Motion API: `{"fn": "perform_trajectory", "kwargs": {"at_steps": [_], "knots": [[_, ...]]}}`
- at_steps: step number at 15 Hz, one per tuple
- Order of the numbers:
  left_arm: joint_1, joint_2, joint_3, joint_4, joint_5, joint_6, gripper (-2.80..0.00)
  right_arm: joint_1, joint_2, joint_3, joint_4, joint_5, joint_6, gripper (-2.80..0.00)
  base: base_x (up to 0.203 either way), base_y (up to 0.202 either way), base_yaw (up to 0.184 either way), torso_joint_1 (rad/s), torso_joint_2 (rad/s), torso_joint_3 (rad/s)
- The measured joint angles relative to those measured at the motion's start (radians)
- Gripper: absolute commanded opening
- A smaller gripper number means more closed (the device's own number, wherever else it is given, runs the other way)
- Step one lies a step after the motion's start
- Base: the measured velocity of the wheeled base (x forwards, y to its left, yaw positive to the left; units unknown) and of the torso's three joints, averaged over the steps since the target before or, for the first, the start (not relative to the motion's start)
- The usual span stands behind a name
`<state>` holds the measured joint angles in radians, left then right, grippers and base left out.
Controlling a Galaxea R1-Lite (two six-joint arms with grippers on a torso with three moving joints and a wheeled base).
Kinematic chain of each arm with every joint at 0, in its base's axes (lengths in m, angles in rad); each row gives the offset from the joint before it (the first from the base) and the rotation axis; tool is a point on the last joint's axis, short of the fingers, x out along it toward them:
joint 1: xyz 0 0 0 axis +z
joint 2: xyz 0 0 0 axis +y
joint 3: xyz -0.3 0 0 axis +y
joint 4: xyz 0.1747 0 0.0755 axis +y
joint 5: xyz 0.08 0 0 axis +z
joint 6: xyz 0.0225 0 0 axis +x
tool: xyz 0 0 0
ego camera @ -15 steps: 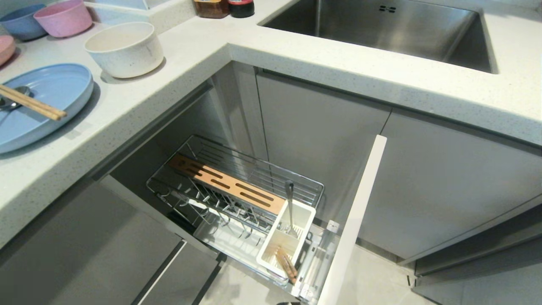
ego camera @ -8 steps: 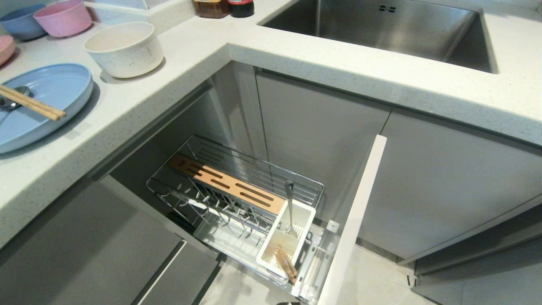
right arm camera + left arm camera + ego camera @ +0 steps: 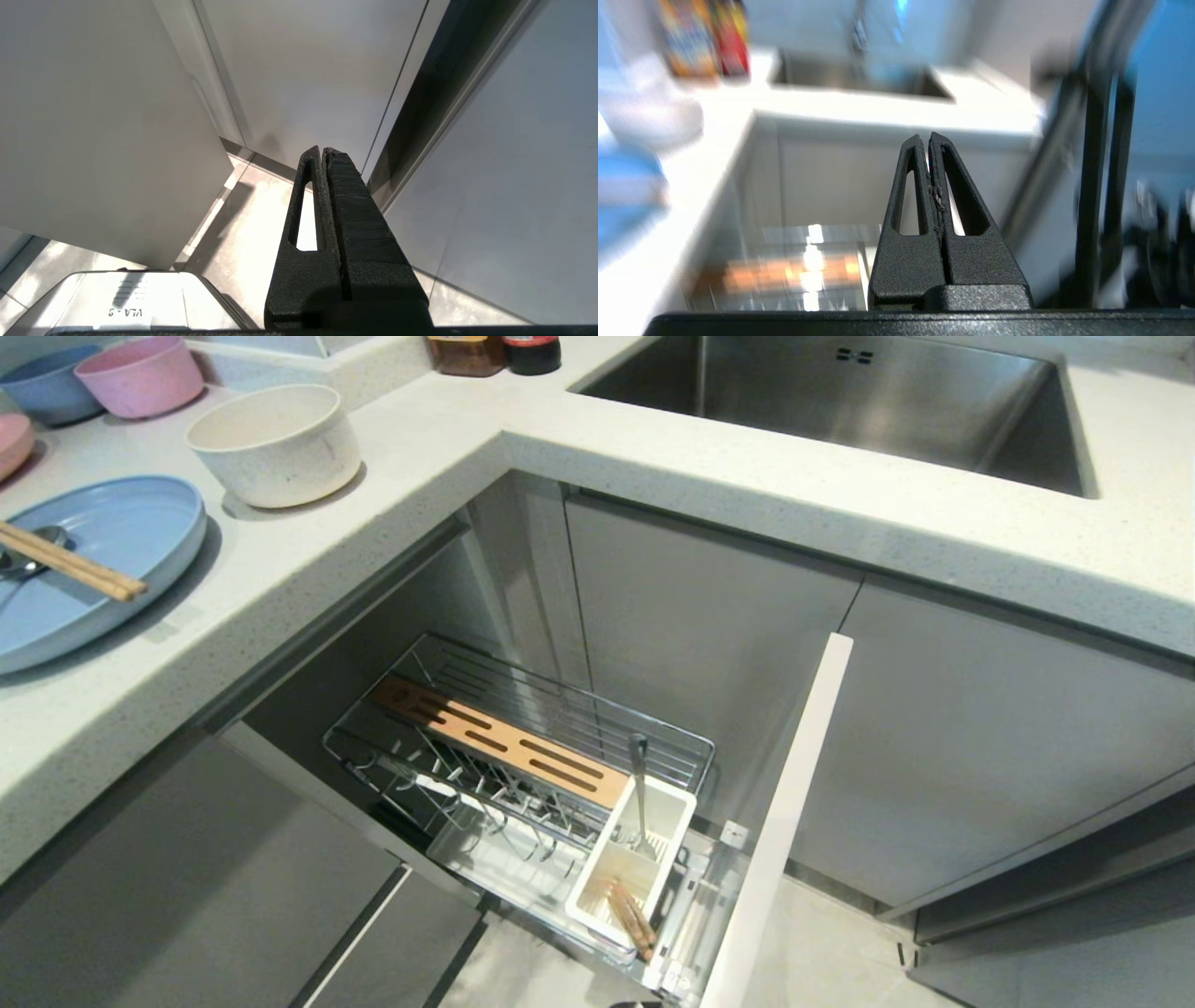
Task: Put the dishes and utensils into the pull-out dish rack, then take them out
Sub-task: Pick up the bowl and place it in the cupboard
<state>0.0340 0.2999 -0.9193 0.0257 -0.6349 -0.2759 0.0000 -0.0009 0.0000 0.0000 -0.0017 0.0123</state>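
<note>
Our left gripper [image 3: 928,140] was pressed together and empty; we judged it should part before reaching squarely for the cream-white bowl [image 3: 274,443].

Left gripper [image 3: 928,136]: black fingers pressed together tip to tip, nothing between them, pointing roughly level and a little upward.
Right gripper [image 3: 322,149]: black fingers closed flat against each other, empty, angled downward.
Head view: neither arm nor gripper shows; each appears in its own wrist view only.
</note>
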Motion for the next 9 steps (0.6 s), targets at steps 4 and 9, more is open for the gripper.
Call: {"fn": "perform_trajectory", "kwargs": {"at_steps": [4, 9], "knots": [[0.199, 0.292, -0.38, 0.02, 0.083, -0.029, -2.8, 0.0, 0.0, 0.0, 0.0, 0.0, 0.0, -2.8, 0.0, 0.0, 0.0, 0.0, 0.0, 0.0], [0.281, 0.651, -0.749, 0.151, 0.264, -0.047, -2.8, 0.0, 0.0, 0.0, 0.0, 0.0, 0.0, -2.8, 0.0, 0.0, 0.0, 0.0, 0.0, 0.0]]}}
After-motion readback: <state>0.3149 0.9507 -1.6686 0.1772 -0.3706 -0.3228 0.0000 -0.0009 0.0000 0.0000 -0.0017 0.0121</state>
